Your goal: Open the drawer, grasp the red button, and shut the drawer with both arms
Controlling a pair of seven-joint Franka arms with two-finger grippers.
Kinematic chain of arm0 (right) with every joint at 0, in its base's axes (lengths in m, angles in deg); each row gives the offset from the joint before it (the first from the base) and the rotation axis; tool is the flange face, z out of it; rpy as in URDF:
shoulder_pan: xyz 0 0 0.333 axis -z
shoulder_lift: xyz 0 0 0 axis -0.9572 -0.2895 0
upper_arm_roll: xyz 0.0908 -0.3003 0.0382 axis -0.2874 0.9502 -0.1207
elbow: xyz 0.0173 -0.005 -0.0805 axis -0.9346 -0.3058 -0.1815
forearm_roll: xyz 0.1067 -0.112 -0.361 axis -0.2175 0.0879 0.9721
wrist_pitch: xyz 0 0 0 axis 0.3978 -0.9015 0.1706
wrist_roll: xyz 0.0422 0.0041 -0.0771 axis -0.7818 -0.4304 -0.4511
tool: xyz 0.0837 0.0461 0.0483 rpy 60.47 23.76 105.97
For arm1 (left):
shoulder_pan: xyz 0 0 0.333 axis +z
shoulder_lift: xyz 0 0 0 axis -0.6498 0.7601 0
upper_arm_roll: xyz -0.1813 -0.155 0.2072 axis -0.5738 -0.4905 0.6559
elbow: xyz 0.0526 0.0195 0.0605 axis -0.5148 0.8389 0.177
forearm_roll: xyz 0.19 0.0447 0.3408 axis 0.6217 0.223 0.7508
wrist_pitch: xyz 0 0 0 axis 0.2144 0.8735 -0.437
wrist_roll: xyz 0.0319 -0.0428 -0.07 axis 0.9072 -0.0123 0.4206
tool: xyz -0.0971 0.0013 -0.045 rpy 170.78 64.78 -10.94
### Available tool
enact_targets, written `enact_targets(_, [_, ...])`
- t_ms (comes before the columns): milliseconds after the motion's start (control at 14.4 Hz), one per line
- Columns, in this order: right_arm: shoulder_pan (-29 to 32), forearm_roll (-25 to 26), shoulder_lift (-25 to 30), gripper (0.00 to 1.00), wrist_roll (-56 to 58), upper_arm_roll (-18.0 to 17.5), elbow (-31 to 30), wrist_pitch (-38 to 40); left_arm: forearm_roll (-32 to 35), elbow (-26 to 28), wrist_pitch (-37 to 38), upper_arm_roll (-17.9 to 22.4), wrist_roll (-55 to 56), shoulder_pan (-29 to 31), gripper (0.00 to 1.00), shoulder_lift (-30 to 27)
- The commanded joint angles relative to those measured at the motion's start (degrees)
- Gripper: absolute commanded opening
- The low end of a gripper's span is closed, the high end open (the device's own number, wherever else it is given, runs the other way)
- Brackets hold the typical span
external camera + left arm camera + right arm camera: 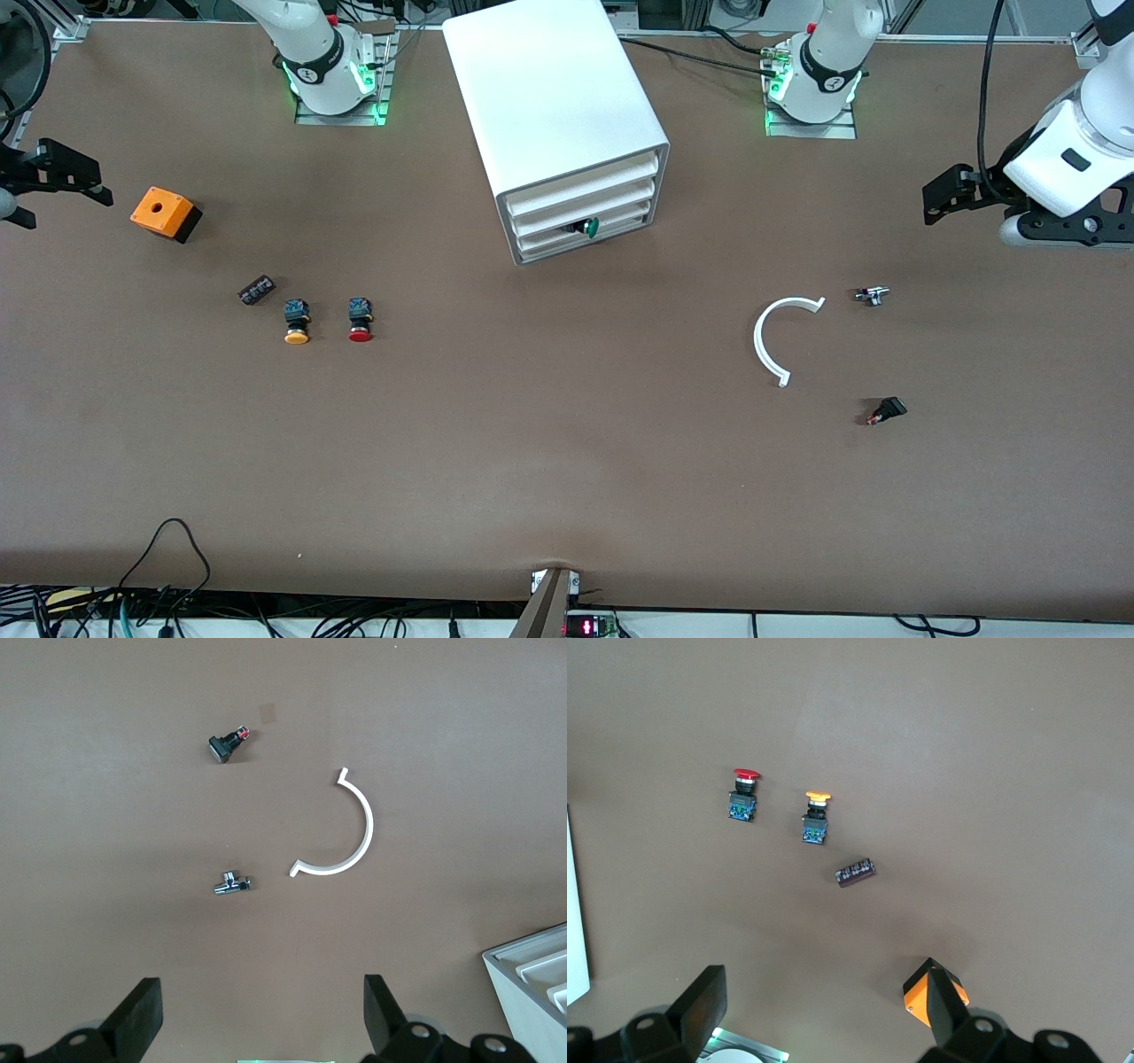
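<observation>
Cabinet [554, 115] is sitting near the arms' bases, midway between them, with all its drawers pushed in; the upper drawer [580, 189] is lying flush with the front, and a lower one is showing a green knob [592, 228].

The right hand [62, 173] is hanging over the right arm's end of the worktop [549, 461], fingers [700, 1005] spread wide and holding nothing. Just beside it, toward the cabinet, an orange box [165, 213] is resting on the worktop. Farther from the hand and nearer the front camera, a small black block [256, 290] is lying, then the orange-capped button [296, 322], then the red button [360, 320]. Both buttons are lying on their sides, caps toward the front camera, side by side but apart. The red button is out on the worktop, well apart from the cabinet and from either hand.

The left hand [952, 190] is hovering over the left arm's end of the worktop, fingers [137, 1019] also parted and empty. Below it in its wrist view, a small metal part [872, 295] is lying nearest, a white curved strip [778, 337] is lying beside that toward the cabinet, and a small black switch [887, 411] is sitting farther from the hand, nearer the front camera. None of these three are touching each other.
</observation>
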Motion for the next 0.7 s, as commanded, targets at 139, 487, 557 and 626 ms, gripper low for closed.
enact_targets(139, [-0.04, 0.32, 0.75, 1.0, 0.37, -0.12, -0.11, 0.67, -0.37, -1.84, 0.98, -0.05, -0.92, -0.06, 1.0, 0.91])
enact_targets(487, [-0.04, 0.32, 0.84, 1.0, 0.46, -0.12, -0.11, 0.67, -0.37, -1.76, 0.89, 0.04, -0.49, -0.06, 1.0, 0.91])
enact_targets(557, [-0.04, 0.4, 0.84, 1.0, 0.46, -0.12, -0.11, 0.67, -0.28, -1.84, 0.72, -0.05, -0.4, -0.06, 1.0, 0.99])
enact_targets(626, [-0.04, 0.49, 0.75, 1.0, 0.46, -0.21, -0.11, 0.67, -0.28, -1.84, 0.72, 0.04, -0.31, -0.15, 1.0, 1.25])
